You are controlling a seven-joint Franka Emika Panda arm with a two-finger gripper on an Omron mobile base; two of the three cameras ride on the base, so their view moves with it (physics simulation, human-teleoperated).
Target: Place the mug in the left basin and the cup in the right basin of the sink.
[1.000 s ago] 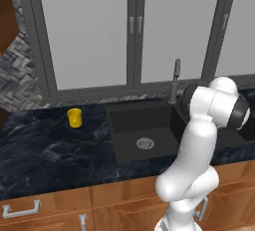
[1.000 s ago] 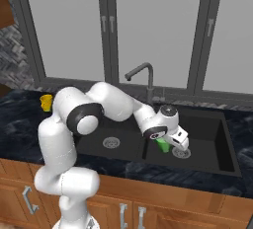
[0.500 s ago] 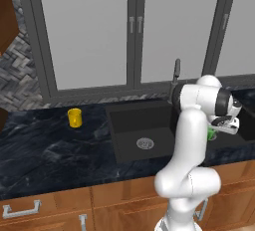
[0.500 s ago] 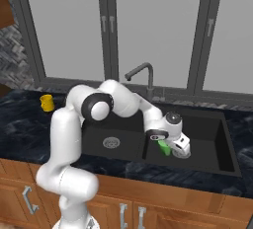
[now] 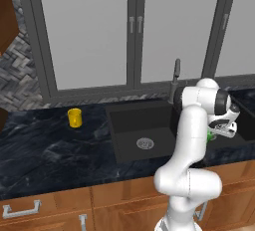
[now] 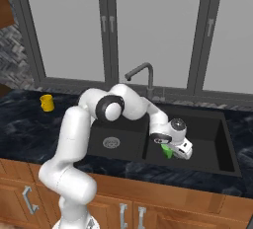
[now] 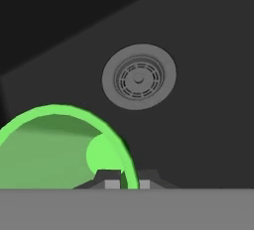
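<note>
The green cup (image 6: 167, 150) hangs low inside the right basin (image 6: 210, 133), held upright by its rim. My gripper (image 6: 171, 149) is shut on that rim, one fingertip inside the cup and one outside. From the hand camera the cup (image 7: 59, 149) opens at lower left with my gripper (image 7: 129, 182) pinching its wall, and the right basin's floor (image 7: 198, 125) with its drain (image 7: 139, 78) lies beyond. A sliver of the cup (image 5: 210, 136) peeks from behind the arm. The yellow mug (image 5: 74, 117) (image 6: 46, 102) stands on the counter left of the sink. The left basin (image 5: 127, 125) (image 6: 128, 150) holds nothing.
A slim dark faucet (image 5: 175, 78) (image 6: 141, 72) rises behind the sink's middle ridge. Dark marble counter (image 5: 45, 150) surrounds the sink, with a window wall (image 5: 129, 31) behind and wooden cabinet fronts (image 6: 148, 198) below.
My arm's upper links have swung right and the gripper has sunk a little deeper into the right basin, the cup still in its grip. The mug has stayed put.
</note>
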